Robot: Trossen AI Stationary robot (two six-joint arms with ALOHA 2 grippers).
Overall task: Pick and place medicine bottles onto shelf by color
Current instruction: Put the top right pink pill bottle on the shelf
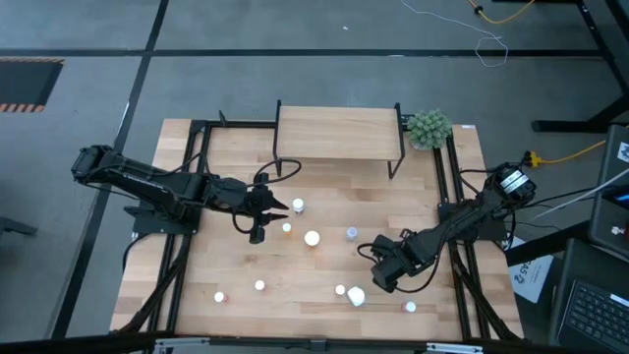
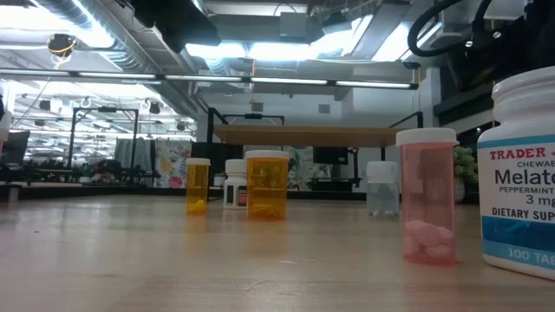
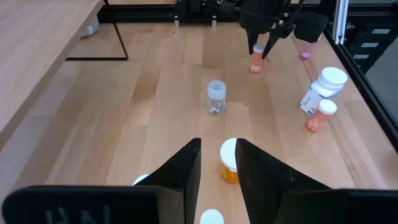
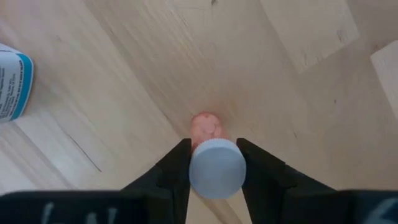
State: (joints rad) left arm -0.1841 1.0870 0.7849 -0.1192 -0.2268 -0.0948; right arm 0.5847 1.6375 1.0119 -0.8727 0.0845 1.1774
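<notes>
A: While the shelf (image 1: 339, 133) stands bare, where are the medicine bottles (image 1: 313, 238)?
B: All on the bench (image 1: 226, 265), near the shelf. Right gripper (image 4: 215, 163) fingers pinch a pink bottle (image 4: 207, 126); left gripper (image 1: 261, 209) fingers part-open, hold nothing.

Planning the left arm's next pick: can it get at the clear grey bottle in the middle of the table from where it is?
Probably yes. The left gripper hangs with the clear grey bottle ahead of it and bare table around that bottle. A big orange bottle stands just in front, so go over or around it.

Overhead, table-level and wrist views share tabletop (image 1: 246, 256).
</notes>
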